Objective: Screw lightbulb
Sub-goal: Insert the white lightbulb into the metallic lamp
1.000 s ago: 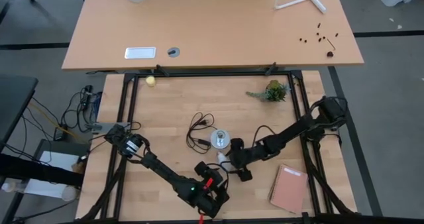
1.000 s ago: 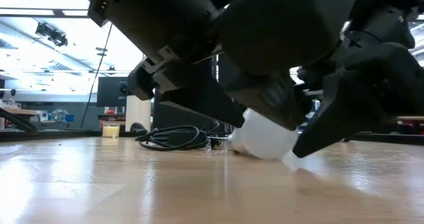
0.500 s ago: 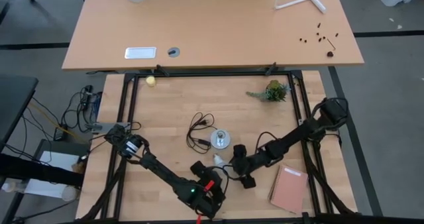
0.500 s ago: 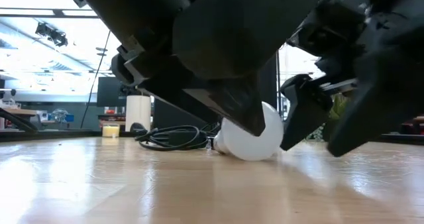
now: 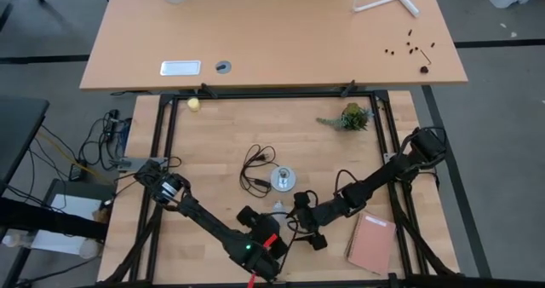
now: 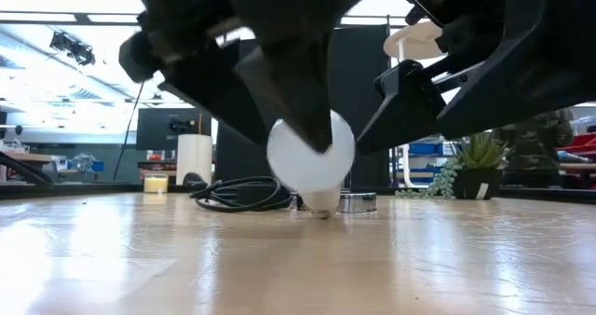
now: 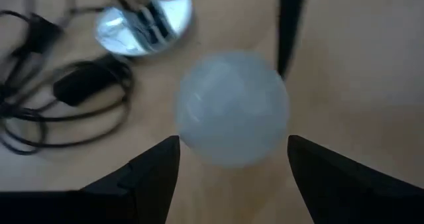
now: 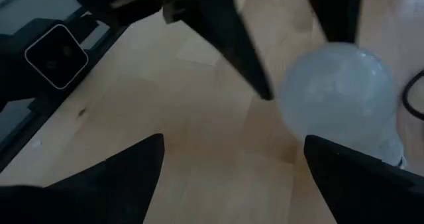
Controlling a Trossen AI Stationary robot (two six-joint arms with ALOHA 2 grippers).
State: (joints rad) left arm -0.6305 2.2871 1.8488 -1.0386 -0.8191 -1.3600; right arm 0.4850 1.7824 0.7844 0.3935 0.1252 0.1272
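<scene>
The white lightbulb (image 6: 310, 152) stands globe up near the table's middle front, its greyish screw base (image 6: 321, 203) pointing down at the wood. My left gripper (image 7: 233, 141) is shut on its globe. My right gripper (image 8: 233, 141) hangs open just right of the lightbulb (image 5: 277, 209), with nothing between its fingers. The round silver socket disc (image 5: 283, 180) lies flat a little beyond the lightbulb, with its black cord (image 5: 255, 169) coiled on the wood to its left. My left gripper pinches the globe at its widest part (image 7: 192, 131) between its two fingers, one on each side. The fingers (image 8: 248, 58) slant down onto it from the table's near side. The lightbulb sits upright; whether its base touches the wood or hangs just clear, I cannot tell.
A small potted plant (image 5: 351, 116) stands at the far right, a brown notebook (image 5: 372, 241) lies at the near right, and a small yellowish ball (image 5: 194, 104) sits at the far left corner. Black frame rails (image 5: 157, 152) border the table. There is bare wood to the left of the cord.
The lightbulb lay on its side on the wood and now stands upright, globe up and base down. My left gripper has risen and tipped with it, keeping its hold. My right gripper has drawn back toward the table's near edge, away from the lightbulb.
</scene>
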